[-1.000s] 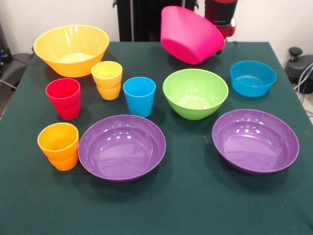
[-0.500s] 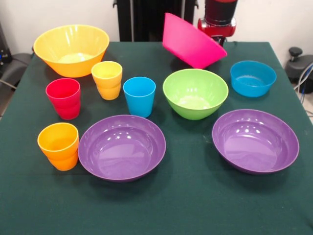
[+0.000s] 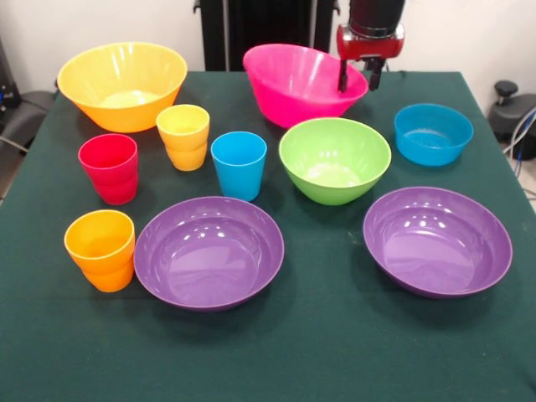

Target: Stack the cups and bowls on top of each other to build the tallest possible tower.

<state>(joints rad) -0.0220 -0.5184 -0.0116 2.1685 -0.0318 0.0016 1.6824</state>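
Green cloth covers the table, and every cup and bowl sits on it by itself, mouth up. Nothing is stacked yet, so the tower is not begun.

At the far side the gripper hangs over the right rim of the pink bowl. Its two fingers are spread apart. One finger dips in front of the bowl's inner wall near the rim and the other is outside it. I judge that it has let go, or has not squeezed yet. The pink bowl sits tipped a little, its mouth turned toward the right.

Just in front of it is the green bowl, and the small blue bowl is to the right of that. Two wide purple bowls lie closer to the camera, one on the right and one on the left. The blue cup, yellow cup, red cup and orange cup stand in a bunch at the left. The big orange-yellow bowl sits at the far left corner.

The wide ones would make steady bottoms, I think. Gaps between things are small, so lifting straight up looks safest. Bare cloth near the front edge gives room to build.
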